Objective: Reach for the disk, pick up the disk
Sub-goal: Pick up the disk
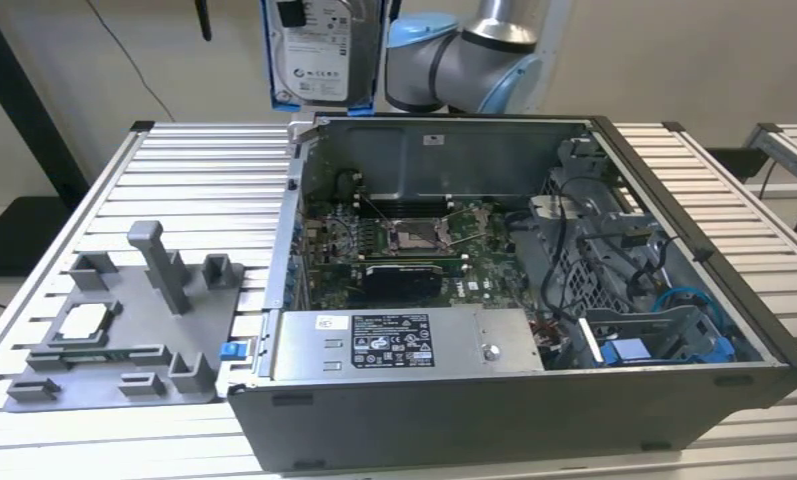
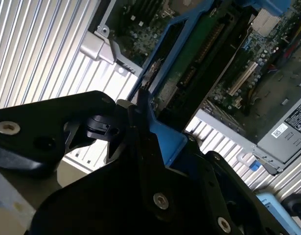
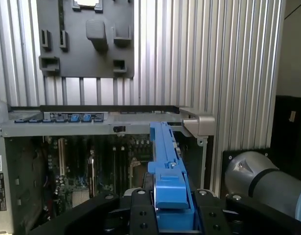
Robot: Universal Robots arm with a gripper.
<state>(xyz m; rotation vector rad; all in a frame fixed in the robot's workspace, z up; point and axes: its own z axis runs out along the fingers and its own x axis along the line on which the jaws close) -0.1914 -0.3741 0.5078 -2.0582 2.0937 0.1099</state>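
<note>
While your arm hangs above the open computer case, the disk stands upright in the air behind the case, well clear of the counter. Your tool is clenched on the disk's blue bracket, with black fingers pressing on either side. A grey holder plate lies on the counter beside the case, on the exterior view's left.

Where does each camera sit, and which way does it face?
Exterior view: off the arm, looking down into the open computer case; the arm shows behind it.
First wrist view: on the wrist, looking past the gripper into the case.
Second wrist view: on the wrist, looking across black fingers.
Both wrist views share the clamped disk.
</note>
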